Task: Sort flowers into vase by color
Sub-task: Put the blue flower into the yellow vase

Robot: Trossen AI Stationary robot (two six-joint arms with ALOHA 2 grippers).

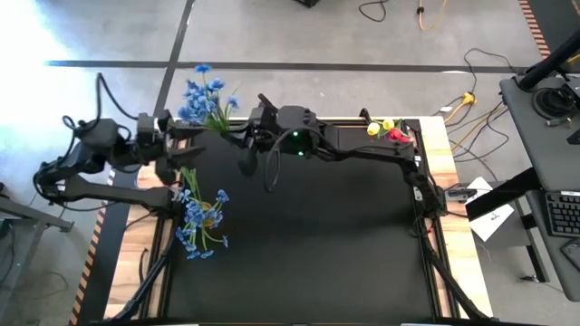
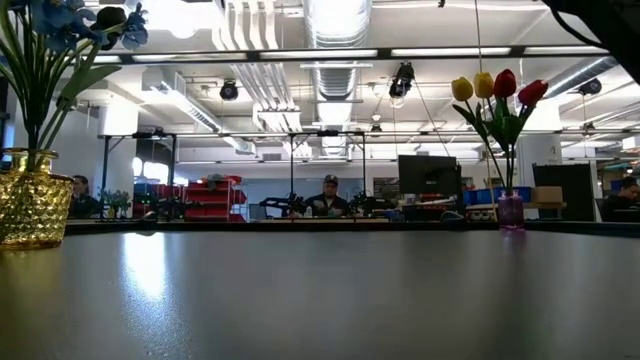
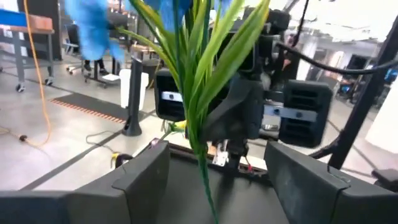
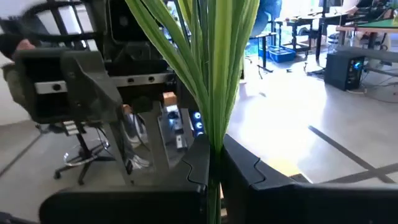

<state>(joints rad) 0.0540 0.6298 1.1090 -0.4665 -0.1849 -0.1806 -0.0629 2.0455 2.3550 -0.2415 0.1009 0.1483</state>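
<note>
A bunch of blue flowers [image 1: 201,93] with green leaves [image 1: 219,118] hangs in the air over the table's far left edge, held by my right gripper [image 1: 239,129], which is shut on its stem [image 4: 214,168]. My left gripper [image 1: 193,132] is open. Its fingers [image 3: 144,169] stand on either side of the lower stem [image 3: 205,177] without touching it. A gold vase [image 2: 30,205] with more blue flowers [image 1: 201,222] stands at the left edge. A small purple vase [image 2: 510,210] holds yellow and red tulips [image 1: 388,130] at the far right. My right gripper pinches the bundle of green stem and leaf bases [image 4: 215,138] between its two fingers [image 4: 198,163]. The fingers come level from the table's right and lie across the stem. The flower is lifted clear of the table, its blossoms pointing away toward the far left.
The black table top [image 1: 308,244] lies between the two vases. Cables hang from the right arm [image 1: 270,167]. Beyond the table are a desk [image 1: 544,136], cords on the floor and people at workbenches [image 2: 328,200].
</note>
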